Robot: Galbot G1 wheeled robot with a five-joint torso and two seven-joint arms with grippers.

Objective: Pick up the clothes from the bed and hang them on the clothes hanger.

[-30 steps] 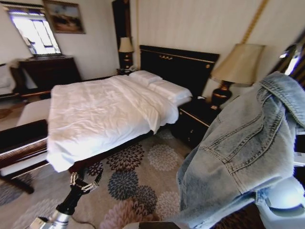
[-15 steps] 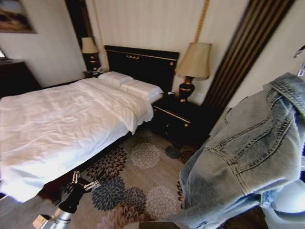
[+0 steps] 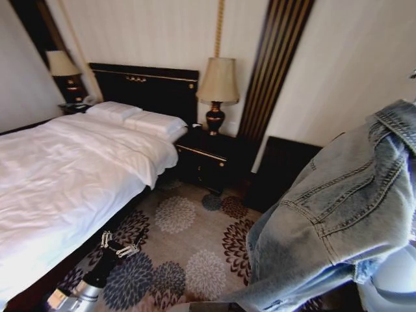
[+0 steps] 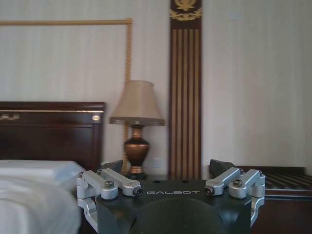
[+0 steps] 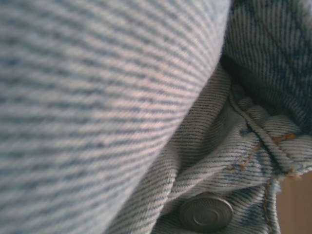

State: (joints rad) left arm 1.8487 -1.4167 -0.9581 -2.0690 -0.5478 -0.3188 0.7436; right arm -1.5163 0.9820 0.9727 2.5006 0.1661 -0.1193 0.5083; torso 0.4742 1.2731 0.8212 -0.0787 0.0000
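Denim jacket [image 3: 338, 214] off bed, draped high on robot's right side, hiding right arm; right pincer buried in folds (metal button [image 5: 206, 212] close against wrist camera), gripping the jacket, how far open or closed impossible to tell. Left pincer [image 3: 119, 243] low over floral carpet [image 3: 188, 247], fingers apart, holding nothing. Bed [image 3: 71, 175] just left of it; nightstand lamp [image 3: 217, 91] ahead of it, by wall.
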